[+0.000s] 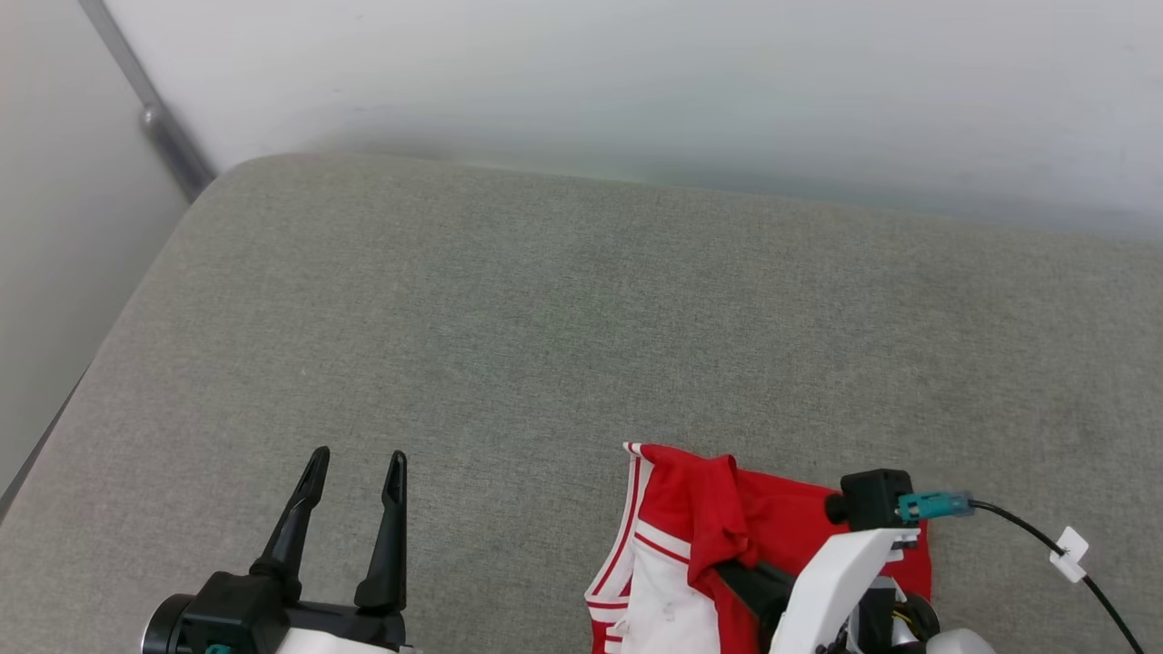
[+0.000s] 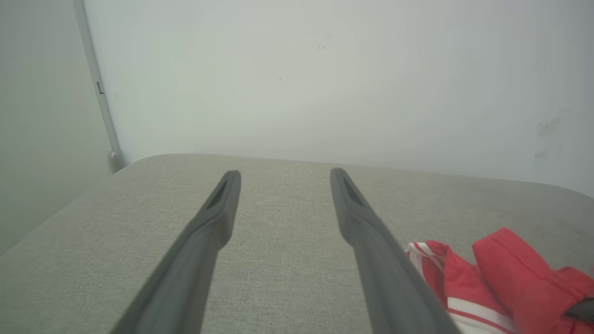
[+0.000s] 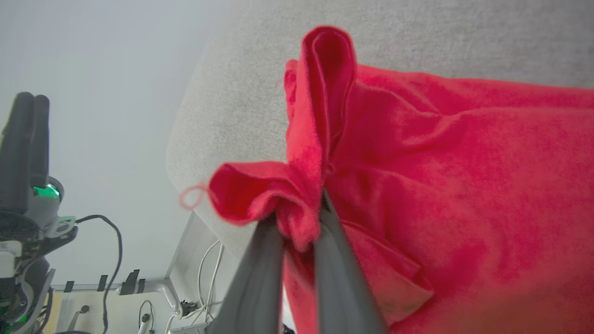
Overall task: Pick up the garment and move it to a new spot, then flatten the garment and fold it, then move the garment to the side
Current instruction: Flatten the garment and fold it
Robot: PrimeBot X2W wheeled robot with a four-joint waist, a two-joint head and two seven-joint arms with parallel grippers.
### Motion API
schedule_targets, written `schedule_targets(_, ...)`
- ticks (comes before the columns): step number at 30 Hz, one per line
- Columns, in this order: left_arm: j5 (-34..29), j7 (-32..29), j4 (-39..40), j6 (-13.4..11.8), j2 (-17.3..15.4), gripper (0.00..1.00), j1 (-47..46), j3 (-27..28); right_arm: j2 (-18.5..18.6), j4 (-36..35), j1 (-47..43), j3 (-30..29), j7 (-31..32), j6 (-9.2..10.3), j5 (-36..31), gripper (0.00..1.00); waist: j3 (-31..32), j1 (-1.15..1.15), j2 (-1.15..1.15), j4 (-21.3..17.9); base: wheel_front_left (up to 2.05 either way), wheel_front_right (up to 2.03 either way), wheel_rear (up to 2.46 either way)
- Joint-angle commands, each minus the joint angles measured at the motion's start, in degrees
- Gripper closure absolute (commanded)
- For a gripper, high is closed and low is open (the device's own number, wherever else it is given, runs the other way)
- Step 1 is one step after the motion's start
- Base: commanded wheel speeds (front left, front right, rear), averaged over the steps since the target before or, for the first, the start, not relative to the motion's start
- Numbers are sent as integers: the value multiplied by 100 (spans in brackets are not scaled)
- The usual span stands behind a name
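Right gripper (image 3: 300, 215) pinches a fold of the soft, limp jersey (image 1: 695, 509); left gripper (image 1: 356, 463), agape, stays clear of it

garment (image 1: 700, 509) lies on the padded surface (image 1: 545, 318) at its near edge, bunched around the right gripper (image 3: 301, 211). a fold of it is pinched between that gripper's fingers, and the rest spreads to the gripper's right and past its tips. left gripper (image 1: 358, 454) sits over the surface, well left of the garment and apart from it. from the left wrist view the garment lies beside its right finger. ahead of both grippers the surface runs on to the wall (image 1: 636, 73). pipe (image 1: 164, 127) stands ahead-left of the left gripper. cable (image 1: 1027, 531) trails right from the right wrist.
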State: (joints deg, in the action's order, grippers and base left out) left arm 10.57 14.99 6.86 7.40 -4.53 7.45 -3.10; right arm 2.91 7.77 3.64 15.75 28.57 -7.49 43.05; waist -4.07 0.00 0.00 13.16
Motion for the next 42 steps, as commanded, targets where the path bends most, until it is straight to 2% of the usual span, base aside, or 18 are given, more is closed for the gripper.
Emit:
schedule_targets(1, -12, 26, -10, 5, 11, 0, -7, 6, -9, 160, 147, 50, -77, 0, -88, 0, 19, 0, 0, 40, 0, 0, 0)
schedule_targets(7, 4, 26, -11, 6, 17, 0, 80, 67, -7, 82, 277, 722, -146, 0, 516, 0, 56, 0, 0, 44, 0, 0, 0)
schedule_targets(9, -6, 27, -18, 6, 23, 0, 96, 91, -7, 13, 290, 849, -139, 0, 524, 0, 66, 0, 0, 16, 0, 0, 0)
schedule_targets(12, -10, 27, -12, 6, 38, 0, 80, 86, -4, -9, 395, 735, -182, 0, 304, 0, 94, 0, 0, -51, 0, 0, 0)
schedule_targets(16, -14, 27, 0, 6, 41, 0, 105, 107, -6, 44, 568, 367, -183, 0, -361, 0, 127, 0, 0, -179, 0, 0, 0)
schedule_targets(20, -21, 27, 12, 6, 33, 0, 89, 97, 0, -117, 776, 219, 85, 0, -1593, 0, 116, 0, 0, -320, 0, 0, 0)
schedule_targets(23, -21, 27, 19, 6, 27, 0, 47, 112, 257, -410, 880, 297, 214, 1, -2386, 0, 102, 0, 0, -410, 0, 0, 0)
schedule_targets(28, -16, 27, 52, 6, 22, 0, -6, 142, 601, -934, 934, -64, -6, 2, -2940, 0, 83, 0, 0, -540, 0, 0, 0)
schedule_targets(32, -24, 27, 85, 6, 31, 0, -29, 157, 826, -1288, 826, -522, -328, 1, -3101, 0, 67, 0, 0, -634, 0, 0, 0)
schedule_targets(37, -26, 27, 128, 6, 47, 0, -53, 182, 943, -1591, 618, -1105, -827, 1, -3224, 0, 25, 0, 0, -721, 0, 0, 0)
schedule_targets(42, -34, 27, 161, 6, 55, 0, -80, 143, 907, -1838, 280, -1727, -1686, 1, -3350, 0, -67, 0, 0, -815, 0, 0, 0)
